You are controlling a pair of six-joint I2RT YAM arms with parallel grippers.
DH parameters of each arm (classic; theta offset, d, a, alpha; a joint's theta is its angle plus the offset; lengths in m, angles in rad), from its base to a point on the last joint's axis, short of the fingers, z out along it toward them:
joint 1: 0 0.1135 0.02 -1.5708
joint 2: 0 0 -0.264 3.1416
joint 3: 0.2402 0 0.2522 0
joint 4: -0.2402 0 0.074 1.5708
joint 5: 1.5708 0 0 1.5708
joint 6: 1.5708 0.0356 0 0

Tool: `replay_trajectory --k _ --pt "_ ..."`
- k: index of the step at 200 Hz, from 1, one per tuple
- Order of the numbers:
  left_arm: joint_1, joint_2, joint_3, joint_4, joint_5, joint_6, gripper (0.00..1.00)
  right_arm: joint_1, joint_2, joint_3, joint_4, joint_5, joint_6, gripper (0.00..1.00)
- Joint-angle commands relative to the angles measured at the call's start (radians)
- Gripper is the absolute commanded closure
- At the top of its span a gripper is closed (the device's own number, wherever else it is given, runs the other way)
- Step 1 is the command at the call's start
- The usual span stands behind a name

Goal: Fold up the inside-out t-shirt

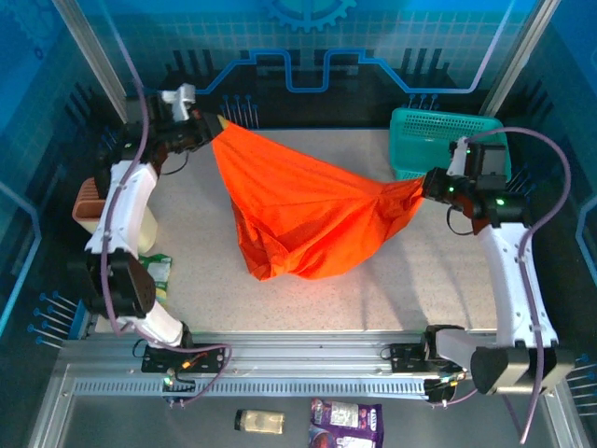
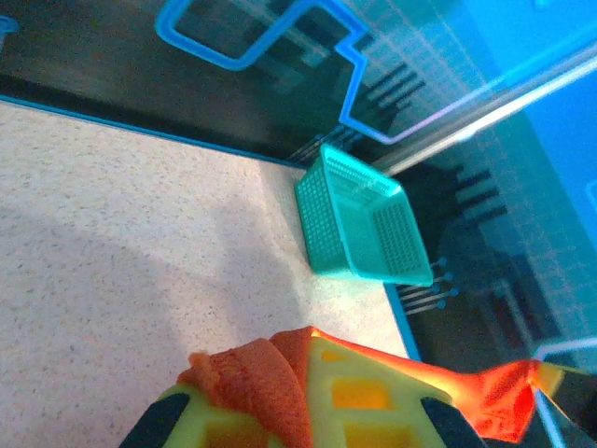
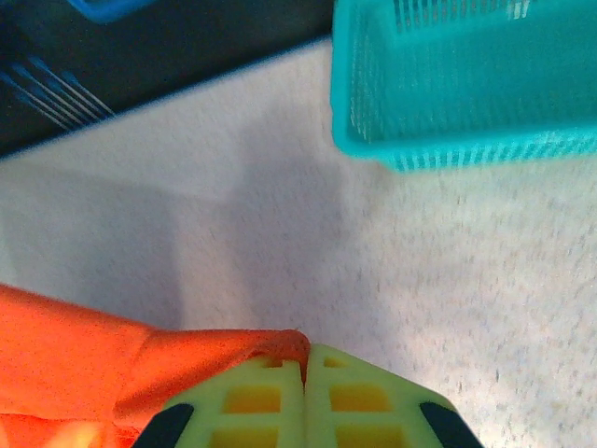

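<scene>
Two-handed, I'm holding the orange t-shirt (image 1: 298,210) stretched over the bench (image 1: 373,289), the left pincer (image 1: 216,121) and the right pincer (image 1: 424,184) each clamping an end of it

The t-shirt (image 1: 298,215) is soft matt cloth; the basket (image 1: 434,131) is plastic mesh.

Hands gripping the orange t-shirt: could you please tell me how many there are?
2. The left hand pinches the t-shirt at the far left; the right hand pinches it on the right, beside the teal basket. It sags between them.
</scene>
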Motion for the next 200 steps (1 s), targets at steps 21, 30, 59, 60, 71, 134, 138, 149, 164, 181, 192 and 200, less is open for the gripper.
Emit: replay_trajectory --k 21,30,59,60,71,134,138,149,164,181,192,200 --pt "-0.152 0.274 0.101 -0.212 -0.127 0.164 0.84 -0.009 0.079 -0.214 0.050 -0.019 0.069 1.00" --pt "-0.178 0.293 0.108 -0.222 -0.186 0.173 0.73 -0.004 0.078 -0.240 0.064 -0.024 0.076 1.00" --pt "-0.233 0.280 0.081 -0.242 -0.369 0.153 0.64 0.013 0.061 -0.272 0.077 -0.020 0.080 1.00" --pt "-0.235 0.278 0.079 -0.242 -0.374 0.153 0.64 0.013 0.062 -0.272 0.077 -0.020 0.080 1.00" --pt "-0.256 0.255 0.052 -0.255 -0.428 0.148 0.60 0.014 0.060 -0.268 0.073 -0.016 0.077 1.00" --pt "-0.393 0.231 -0.097 -0.394 -0.714 -0.155 0.54 0.026 0.073 -0.245 0.065 -0.023 0.069 1.00" --pt "-0.402 0.243 -0.096 -0.404 -0.728 -0.169 0.54 0.027 0.073 -0.243 0.065 -0.023 0.069 1.00" --pt "-0.428 0.271 -0.094 -0.419 -0.767 -0.205 0.54 0.032 0.078 -0.236 0.064 -0.023 0.067 1.00" --pt "-0.450 0.309 -0.093 -0.422 -0.782 -0.240 0.54 0.038 0.080 -0.226 0.058 -0.020 0.066 1.00" --pt "-0.474 0.348 -0.077 -0.429 -0.793 -0.256 0.50 0.042 0.080 -0.223 0.053 -0.013 0.064 1.00" --pt "-0.490 0.379 -0.059 -0.443 -0.805 -0.254 0.50 0.044 0.077 -0.224 0.052 -0.010 0.062 1.00" --pt "-0.501 0.399 -0.046 -0.458 -0.821 -0.250 0.50 0.044 0.075 -0.226 0.053 -0.007 0.064 1.00"
